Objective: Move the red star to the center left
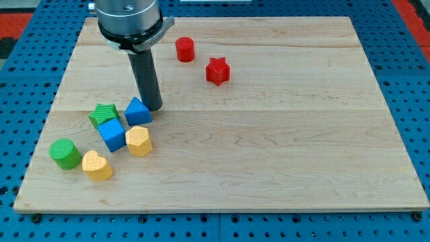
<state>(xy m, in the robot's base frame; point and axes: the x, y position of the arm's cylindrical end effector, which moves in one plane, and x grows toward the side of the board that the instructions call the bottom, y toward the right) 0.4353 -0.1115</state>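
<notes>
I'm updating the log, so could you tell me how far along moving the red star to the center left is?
Nothing looks done yet: the red star sits in the upper middle of the board, beside the red cylinder. In hand: my tip is down by the blue block, well to the view's left of the star and apart from it. Left: get behind the star and push it to the centre left.

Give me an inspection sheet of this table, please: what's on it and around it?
Surface: pale wooden board, planks visible.
Job's things: red star block, upper middle, lying apart from my tip.
Clutter: red cylinder block; green star block; blue triangular block; blue cube block; yellow heart-like block; yellow hexagonal block; green cylinder block.
Grippers: none; my tip beside the blue triangular block.
Cables: nothing seen.
Surroundings: blue perforated base.
</notes>
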